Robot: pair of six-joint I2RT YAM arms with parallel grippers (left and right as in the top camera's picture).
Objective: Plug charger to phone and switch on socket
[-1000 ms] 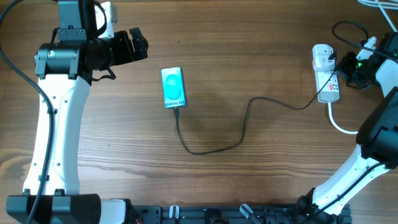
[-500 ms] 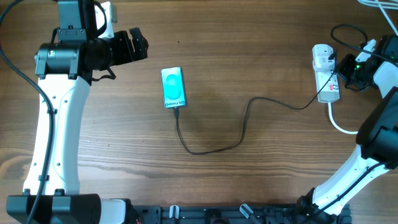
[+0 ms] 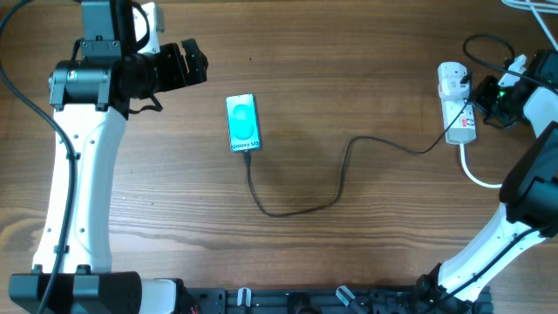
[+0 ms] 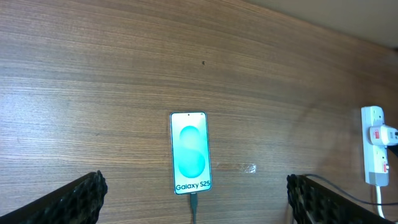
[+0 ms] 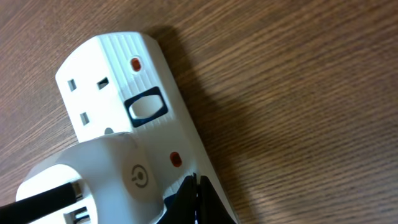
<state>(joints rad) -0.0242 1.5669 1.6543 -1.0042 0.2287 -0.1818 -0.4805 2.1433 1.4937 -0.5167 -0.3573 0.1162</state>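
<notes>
The phone [image 3: 243, 123] lies on the wooden table with its teal screen lit; it also shows in the left wrist view [image 4: 189, 153]. The thin black charger cable [image 3: 301, 205] is plugged into the phone's near end and runs right to the white socket [image 3: 455, 113]. My left gripper [image 3: 193, 63] is open, above and left of the phone, with its fingertips at the bottom corners of the left wrist view [image 4: 194, 199]. My right gripper [image 5: 196, 199] is shut, its tips pressed on the socket [image 5: 130, 99] beside a white plug adapter.
The socket's thick white cord [image 3: 475, 173] curves off toward the right arm's base. Black cables [image 3: 488, 44] loop at the far right behind the socket. A rocker switch [image 5: 146, 107] and red indicators show on the socket's face.
</notes>
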